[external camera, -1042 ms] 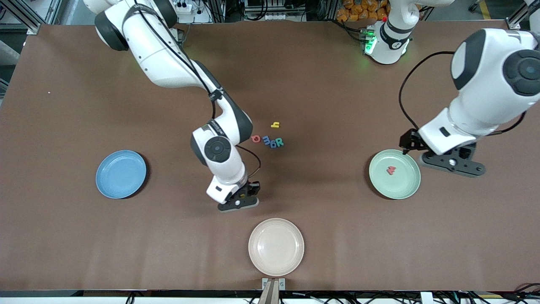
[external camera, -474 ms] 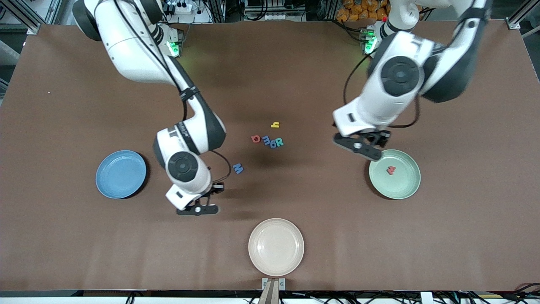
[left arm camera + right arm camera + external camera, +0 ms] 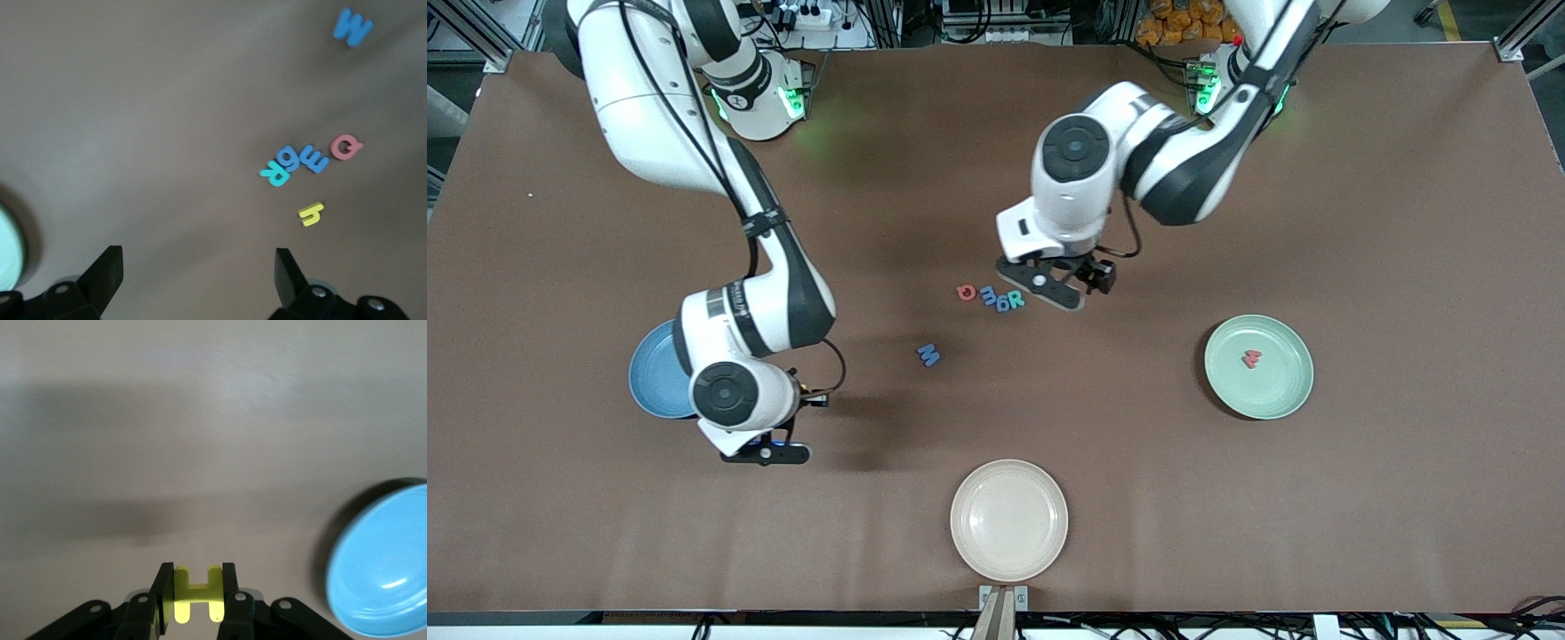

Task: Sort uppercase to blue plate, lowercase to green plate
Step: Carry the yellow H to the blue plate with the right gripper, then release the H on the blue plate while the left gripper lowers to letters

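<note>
We see the right gripper (image 3: pixel 192 600) clamped on the yellow H (image 3: pixel 193 599), just beside the blue plate (image 3: pixel 654 378), while the left gripper (image 3: pixel 1040 286) moves wide open toward the letters.

Even overhead light fills the front view, and soft dark shadows pool on the brown bench (image 3: pixel 560 267) beneath both arms. The left wrist view is softly blurred, while a small glare spot glints on the blue plate (image 3: pixel 387 573).

A cream-beige plate (image 3: pixel 1008 520) sits on the brown table (image 3: pixel 1405 222), apparently empty, nearest the front camera.
</note>
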`<action>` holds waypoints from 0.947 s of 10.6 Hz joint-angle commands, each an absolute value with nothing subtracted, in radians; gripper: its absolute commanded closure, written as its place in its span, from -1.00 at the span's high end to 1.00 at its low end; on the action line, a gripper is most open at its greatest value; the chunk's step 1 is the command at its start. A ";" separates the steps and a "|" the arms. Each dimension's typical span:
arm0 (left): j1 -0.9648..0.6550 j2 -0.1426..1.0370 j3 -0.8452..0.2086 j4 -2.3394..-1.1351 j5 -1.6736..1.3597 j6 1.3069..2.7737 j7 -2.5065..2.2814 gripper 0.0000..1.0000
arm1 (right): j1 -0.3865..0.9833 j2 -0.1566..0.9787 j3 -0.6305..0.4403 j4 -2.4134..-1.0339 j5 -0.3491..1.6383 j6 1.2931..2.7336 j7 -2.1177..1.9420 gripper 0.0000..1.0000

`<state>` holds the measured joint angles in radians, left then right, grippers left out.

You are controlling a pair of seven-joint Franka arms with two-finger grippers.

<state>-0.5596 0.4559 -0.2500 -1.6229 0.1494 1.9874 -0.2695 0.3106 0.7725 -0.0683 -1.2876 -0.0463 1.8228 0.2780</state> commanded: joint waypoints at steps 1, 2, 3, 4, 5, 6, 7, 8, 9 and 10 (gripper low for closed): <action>-0.580 0.544 -0.291 -1.602 0.245 2.022 -0.249 1.00 | 0.234 0.606 -0.055 -1.538 -0.057 1.906 0.146 -1.00; -0.580 0.575 -0.307 -1.598 0.274 2.040 -0.215 1.00 | 0.210 0.566 -0.055 -1.615 -0.058 1.954 0.108 -1.00; -0.580 0.604 -0.314 -1.598 0.279 2.075 -0.186 1.00 | 0.180 0.539 -0.057 -1.665 -0.058 1.976 0.059 -1.00; -0.580 0.626 -0.314 -1.598 0.281 2.120 -0.148 1.00 | 0.140 0.525 -0.055 -1.698 -0.058 1.979 -0.001 -1.00; -0.580 0.644 -0.314 -1.598 0.281 2.169 -0.097 1.00 | 0.103 0.517 -0.055 -1.716 -0.058 1.977 -0.058 -1.00; -0.580 0.661 -0.314 -1.598 0.281 2.213 -0.045 1.00 | 0.069 0.515 -0.055 -1.732 -0.058 1.980 -0.105 -1.00; -0.581 0.678 -0.313 -1.598 0.281 2.247 -0.008 1.00 | 0.033 0.521 -0.055 -1.733 -0.058 1.985 -0.157 -1.00; -0.592 0.692 -0.313 -1.598 0.303 2.269 0.024 1.00 | 0.000 0.528 -0.055 -1.733 -0.058 1.988 -0.210 -1.00; -0.594 0.704 -0.314 -1.598 0.349 2.276 0.056 1.00 | -0.012 0.529 -0.055 -1.733 -0.058 2.000 -0.234 -1.00; -0.597 0.713 -0.316 -1.598 0.363 2.283 0.083 1.00 | -0.015 0.532 -0.055 -1.732 -0.057 2.002 -0.235 -0.92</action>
